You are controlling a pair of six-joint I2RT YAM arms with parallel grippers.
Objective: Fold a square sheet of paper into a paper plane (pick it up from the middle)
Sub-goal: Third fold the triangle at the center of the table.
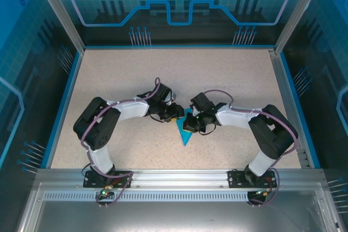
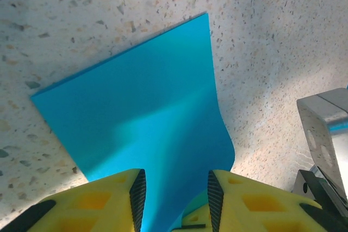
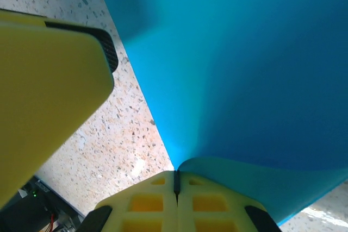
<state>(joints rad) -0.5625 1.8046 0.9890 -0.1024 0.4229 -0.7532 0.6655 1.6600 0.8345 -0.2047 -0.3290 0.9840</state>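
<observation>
The square sheet of paper is teal-blue, folded to a triangle with its tip toward the near edge, at mid-table between both grippers. In the left wrist view the paper lies on the table and curls up between the yellow fingers of my left gripper, whose jaws stand apart around it. My right gripper is shut, its tips pinching the paper's curled edge. A left finger looms beside it. From above, the left gripper and right gripper almost touch.
The speckled table has blue edging and glass walls on three sides. An aluminium rail carries the arm bases at the near edge. A metal part of the right wrist sits close to the left fingers.
</observation>
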